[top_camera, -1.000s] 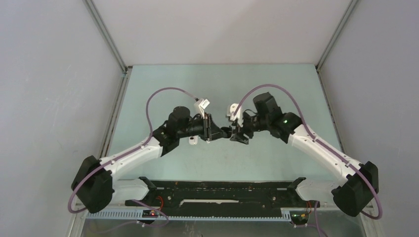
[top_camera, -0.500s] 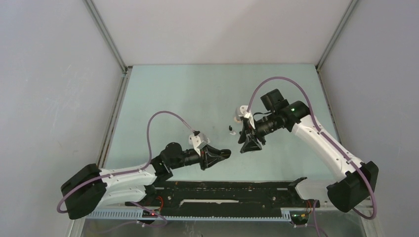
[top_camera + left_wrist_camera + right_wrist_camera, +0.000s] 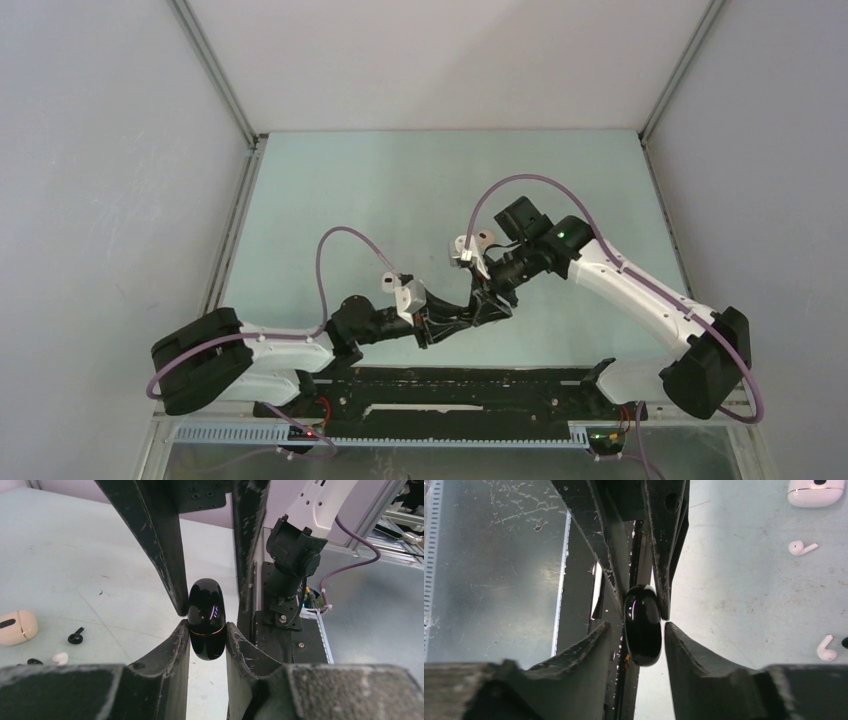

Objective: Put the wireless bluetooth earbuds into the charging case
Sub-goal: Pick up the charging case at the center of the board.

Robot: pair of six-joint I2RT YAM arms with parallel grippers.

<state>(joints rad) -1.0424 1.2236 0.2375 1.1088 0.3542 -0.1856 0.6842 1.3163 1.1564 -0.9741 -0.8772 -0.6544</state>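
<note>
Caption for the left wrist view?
Left fingers pinch the glossy black charging case; beige case, black earbud and pale earbud lie on the table beyond.

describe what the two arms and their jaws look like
Both the left arm and right arm have white link shells with black joint housings and a looping purple cable. A green light glows on the right arm. The jaws are matte black, scuffed, tapering plates with curved inner edges.

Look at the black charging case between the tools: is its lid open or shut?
Shut. The black charging case is one smooth pebble with only a thin seam line; no lid stands raised in either wrist view.
</note>
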